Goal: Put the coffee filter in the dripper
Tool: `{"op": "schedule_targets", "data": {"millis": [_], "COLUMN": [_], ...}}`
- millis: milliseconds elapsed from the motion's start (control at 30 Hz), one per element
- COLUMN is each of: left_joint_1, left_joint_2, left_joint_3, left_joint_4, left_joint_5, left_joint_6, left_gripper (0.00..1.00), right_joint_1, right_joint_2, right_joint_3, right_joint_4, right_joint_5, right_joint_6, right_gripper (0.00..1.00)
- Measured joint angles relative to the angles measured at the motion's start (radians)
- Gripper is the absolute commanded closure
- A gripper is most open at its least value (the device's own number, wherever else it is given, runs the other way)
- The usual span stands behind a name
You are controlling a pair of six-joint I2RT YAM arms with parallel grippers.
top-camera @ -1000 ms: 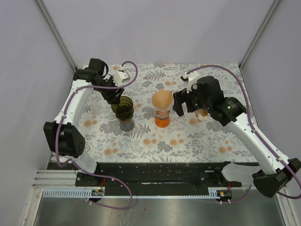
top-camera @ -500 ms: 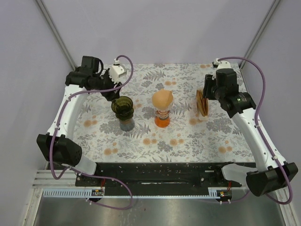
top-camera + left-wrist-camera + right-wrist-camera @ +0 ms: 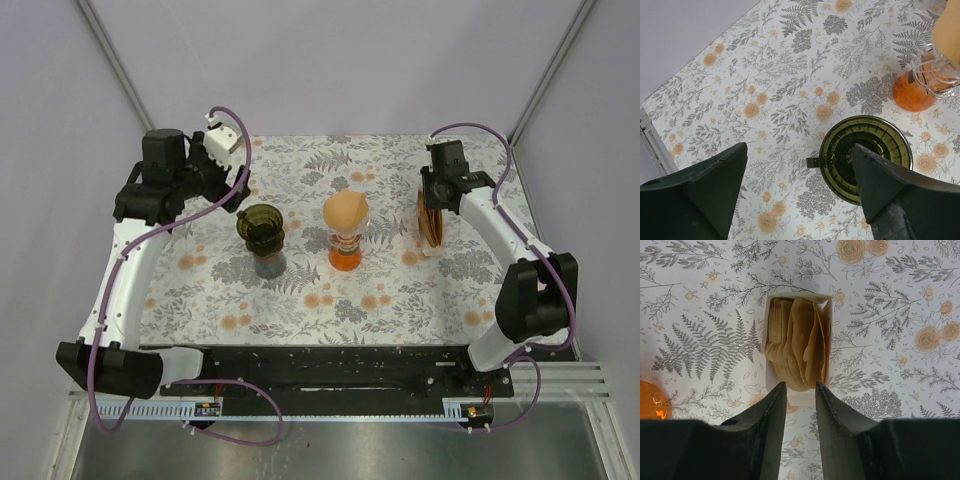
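Right claw (image 3: 800, 389), slightly parted and empty, above a stack of flimsy, light paper filters (image 3: 799, 342), probably best pinched gently at one outer sheet's edge; left claw (image 3: 797, 152) spread wide.

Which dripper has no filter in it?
The dark green glass dripper on the left; the clear dripper on the orange base holds a brown paper filter.

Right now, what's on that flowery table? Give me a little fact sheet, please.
Dripper: green dripper, no filter inside
Filters: brown paper filters, stacked upright in a white holder
Left claw: open, empty, hovering beside the dripper
Right claw: slightly open, empty, over the filters
Also: glass vessel with orange bottom, tan top
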Motion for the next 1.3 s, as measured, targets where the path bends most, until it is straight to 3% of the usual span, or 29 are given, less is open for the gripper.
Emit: {"op": "schedule_targets", "data": {"millis": [967,1133,1300], "left_joint_1": [0.043,0.045,0.046], "left_joint_2": [0.003,0.002,0.003], "left_joint_3": [-0.049,-0.049,-0.049], "left_joint_4": [0.029,0.029,0.028], "left_joint_5": [0.089,0.1,0.103], "left_joint_6": [-0.102,-0.103,-0.103], "left_gripper": [0.13,0.13,0.13], "right_joint_1": [-0.001,-0.001,-0.001], "right_joint_2": [0.236,0.258,0.266], "right_joint_3": [0.071,0.084,0.093], "right_joint_4": [0.032,0.04,0.043], "right_joint_5": [0.142,0.149,0.149], "right_joint_6": [0.071,0.066,0.065], "right_gripper": [0.8,1.0,1.0]}}
